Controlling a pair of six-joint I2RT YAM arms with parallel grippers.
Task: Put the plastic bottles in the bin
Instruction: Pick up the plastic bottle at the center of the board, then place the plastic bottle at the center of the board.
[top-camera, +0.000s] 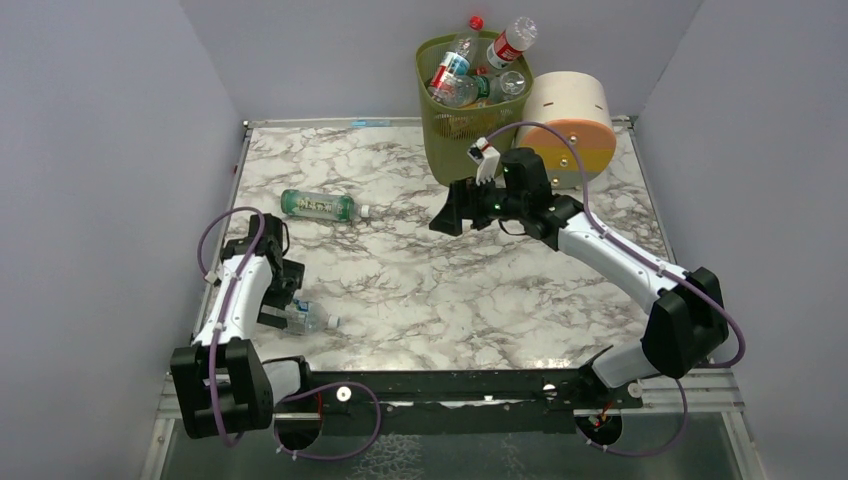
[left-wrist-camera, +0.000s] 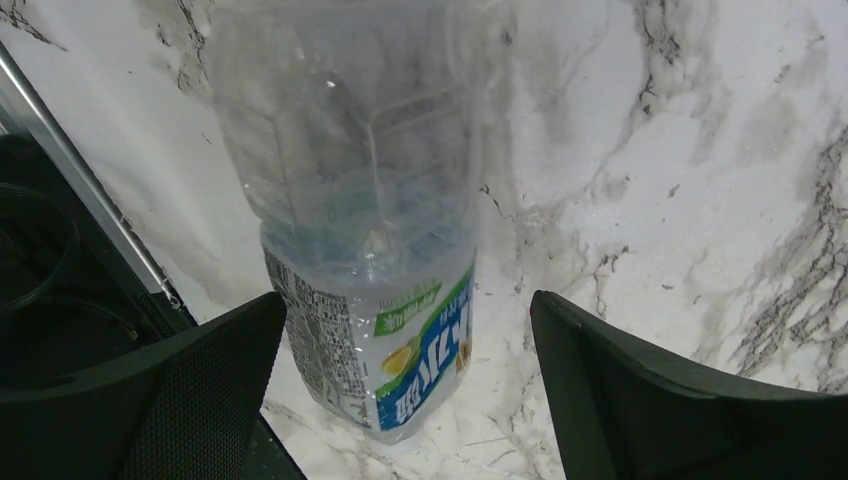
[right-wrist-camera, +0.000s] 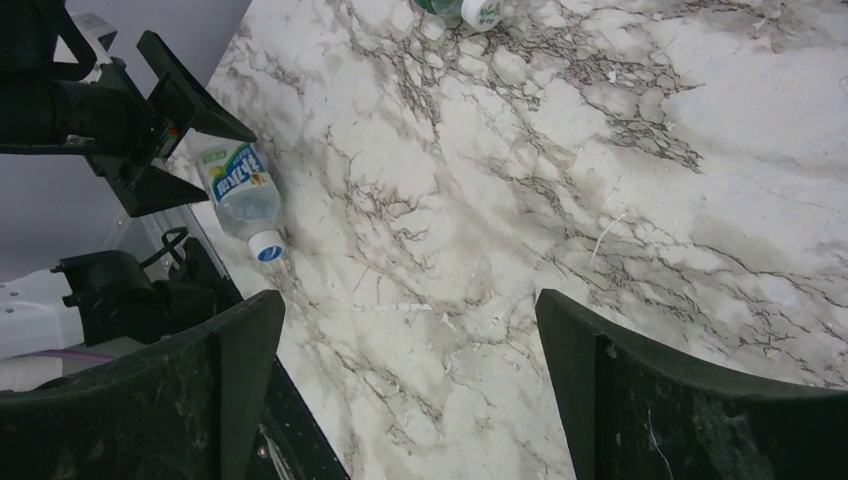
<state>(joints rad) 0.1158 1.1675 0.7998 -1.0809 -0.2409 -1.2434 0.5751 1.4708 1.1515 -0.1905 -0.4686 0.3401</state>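
A clear plastic bottle with a blue-and-green label (left-wrist-camera: 370, 250) lies on the marble by the table's near-left edge. My left gripper (left-wrist-camera: 408, 390) is open around its label end, which sits nearer the left finger; neither finger presses on it. From above, this bottle (top-camera: 312, 319) sticks out rightward past the left gripper (top-camera: 288, 300). A green-label bottle (top-camera: 318, 206) lies flat further back. The olive-green mesh bin (top-camera: 450, 135) at the back holds several bottles (top-camera: 510, 42). My right gripper (top-camera: 452, 212) hovers open and empty in front of the bin, over bare marble (right-wrist-camera: 410, 390).
A cream drum with an orange-and-yellow face (top-camera: 570, 115) stands right of the bin. Grey walls close in the table on the left, back and right. The table's metal edge rail (left-wrist-camera: 90, 200) runs just left of the blue-label bottle.
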